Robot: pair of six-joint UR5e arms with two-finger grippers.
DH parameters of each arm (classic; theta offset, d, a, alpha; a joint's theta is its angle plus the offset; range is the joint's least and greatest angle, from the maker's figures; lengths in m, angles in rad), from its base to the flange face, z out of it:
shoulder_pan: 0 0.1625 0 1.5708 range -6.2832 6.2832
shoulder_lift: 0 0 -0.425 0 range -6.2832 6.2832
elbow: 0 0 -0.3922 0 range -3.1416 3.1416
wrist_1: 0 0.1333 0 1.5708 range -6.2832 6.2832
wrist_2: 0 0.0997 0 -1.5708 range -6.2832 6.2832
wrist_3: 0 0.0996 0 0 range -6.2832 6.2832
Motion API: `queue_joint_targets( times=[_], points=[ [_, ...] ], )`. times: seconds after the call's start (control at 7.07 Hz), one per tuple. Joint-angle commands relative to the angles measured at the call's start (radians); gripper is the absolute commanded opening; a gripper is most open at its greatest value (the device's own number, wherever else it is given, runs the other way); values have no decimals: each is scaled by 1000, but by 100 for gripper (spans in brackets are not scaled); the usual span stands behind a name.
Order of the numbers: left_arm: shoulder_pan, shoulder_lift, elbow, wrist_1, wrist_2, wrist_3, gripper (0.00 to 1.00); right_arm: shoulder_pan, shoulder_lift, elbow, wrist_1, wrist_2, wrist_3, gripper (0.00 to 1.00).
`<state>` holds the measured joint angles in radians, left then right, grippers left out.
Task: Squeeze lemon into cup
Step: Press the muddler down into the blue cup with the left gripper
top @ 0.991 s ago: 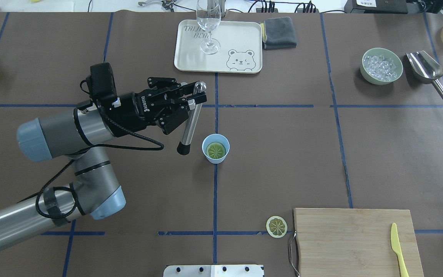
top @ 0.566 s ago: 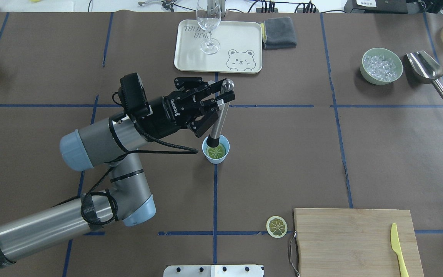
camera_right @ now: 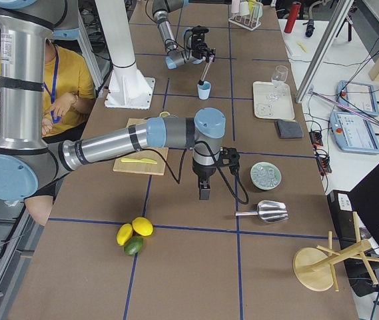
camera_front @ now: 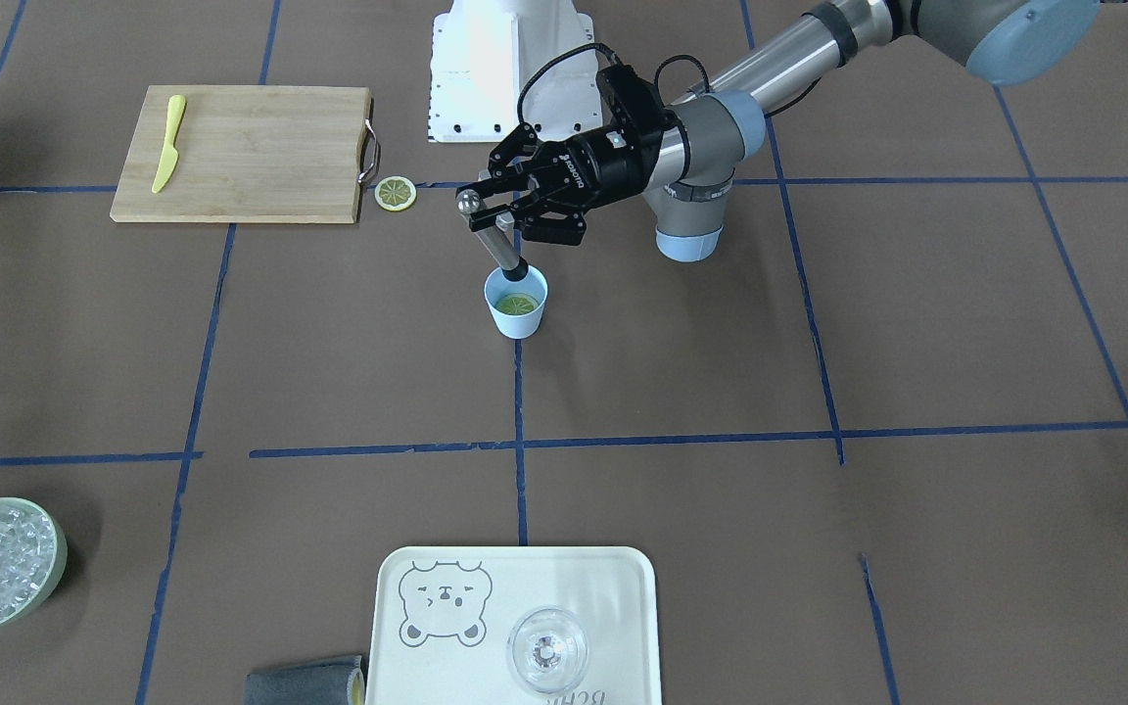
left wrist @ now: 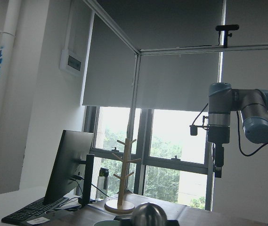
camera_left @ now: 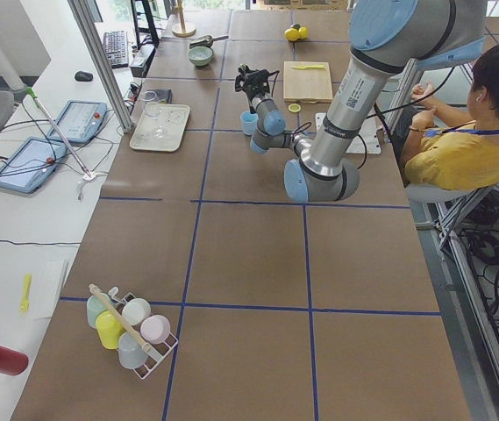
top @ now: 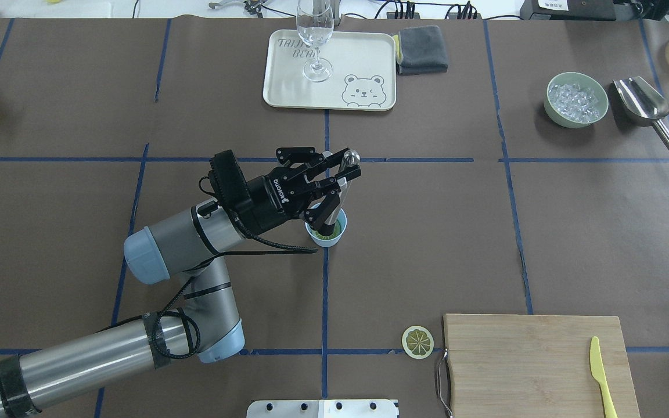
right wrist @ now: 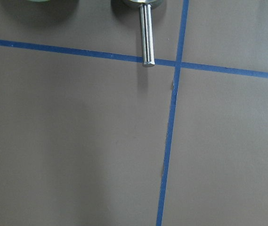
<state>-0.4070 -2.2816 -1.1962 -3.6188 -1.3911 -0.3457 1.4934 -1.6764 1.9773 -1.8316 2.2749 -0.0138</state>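
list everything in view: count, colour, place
cup: 1, light blue, table centre
lemon: 1 slice, yellow-green, in the cup
spare lemon slice: 1, yellow-green, beside the board
muddler: 1, silver, black tip at cup's mouth
cutting board: 1, wood, near right
knife: 1, yellow, on board
tray: 1, cream, far edge
glass: 1, clear, on tray
cloth: 1, grey, beside tray
bowl: 1, pale green, holds ice, far right
scoop: 1, metal, beside bowl
left gripper: 1, black, shut on muddler
right gripper: 1, black, near scoop, state unclear

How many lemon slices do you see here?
2. One lemon slice lies inside the blue cup; the other slice lies on the table beside the cutting board. None seems hidden.
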Motion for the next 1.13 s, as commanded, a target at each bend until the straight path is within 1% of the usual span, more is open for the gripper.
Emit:
queue_joint_targets(
  times=[0.0, 0.28, 0.57, 0.85, 0.99],
  points=[
    [4, -2, 13, 0, 32, 14, 0, 1, 0, 0, 0, 0, 0, 100],
    [4, -6, 13, 2, 62, 16, 0, 4, 1, 0, 0, 0, 0, 100],
    [20, -4, 76, 8, 70, 20, 0, 8, 0, 0, 0, 0, 0, 100],
    [39, -3, 87, 15, 84, 36, 0, 11, 0, 0, 0, 0, 0, 100],
    [37, -7, 69, 88, 83, 56, 0, 11, 0, 0, 0, 0, 0, 100]
  ],
)
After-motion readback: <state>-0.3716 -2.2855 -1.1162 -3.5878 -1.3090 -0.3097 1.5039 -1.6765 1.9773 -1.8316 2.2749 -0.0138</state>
